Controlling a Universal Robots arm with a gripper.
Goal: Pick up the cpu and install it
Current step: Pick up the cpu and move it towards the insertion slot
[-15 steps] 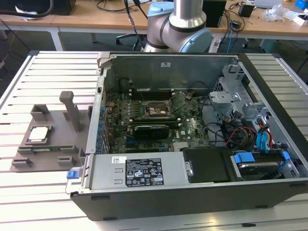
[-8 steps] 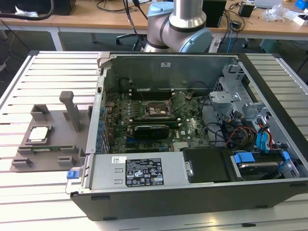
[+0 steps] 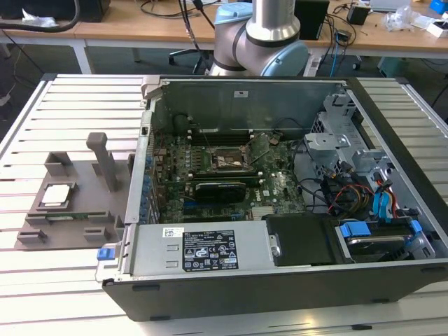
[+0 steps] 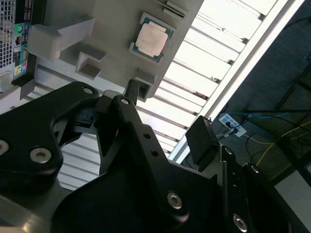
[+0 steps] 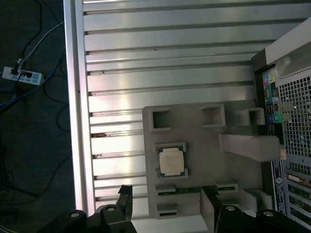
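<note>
One cpu [image 3: 56, 195] lies flat, metal top up, in a square recess of the grey holder block [image 3: 87, 178] on the slatted table [image 3: 70, 98], beside the open computer case [image 3: 210, 280] on the exterior view's left. In the first wrist view I see the gripper [image 5: 166, 191] over that block, jaws spread wide and empty, touching nothing. It looks well clear of the chip, though I can't judge the height for sure.

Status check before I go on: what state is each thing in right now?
cpu: lying flat in the grey holder, not gripped.
gripper: open, empty, above the holder's edge.
computer case: on its side, panel off, insides exposed.
</note>
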